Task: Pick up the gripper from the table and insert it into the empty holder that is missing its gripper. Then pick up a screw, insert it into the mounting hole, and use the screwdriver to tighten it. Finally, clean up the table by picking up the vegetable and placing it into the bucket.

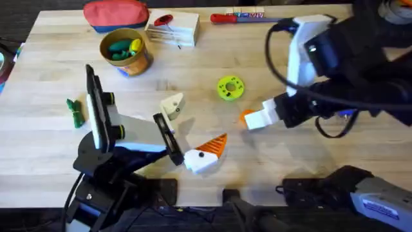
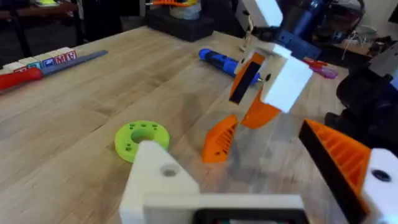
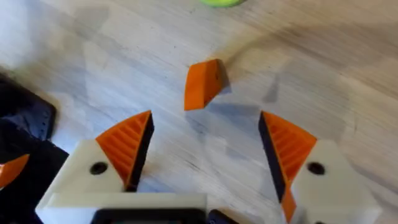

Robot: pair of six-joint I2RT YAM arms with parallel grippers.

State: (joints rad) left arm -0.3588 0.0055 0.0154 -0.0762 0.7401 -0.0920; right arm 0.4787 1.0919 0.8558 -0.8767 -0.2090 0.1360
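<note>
The right tool (image 3: 202,152) hung wide open and empty over the loose tip (image 3: 203,84) on the counter (image 3: 348,81); closing off-centre, it might knock the wedge away.

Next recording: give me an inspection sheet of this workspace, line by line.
Surface: wooden table, no spills seen.
Job's things: loose orange gripper on the table, ungrasped; holder lacks its tip; blue screwdriver lying down; vegetable near the left edge; bucket holds toys.
Clutter: green disc, red pouch, red-handled file, wooden block.
Grippers: right gripper open above the orange gripper; left gripper low.
Cables: black cable on the right arm.
Surroundings: furniture and other items beyond the table.
</note>
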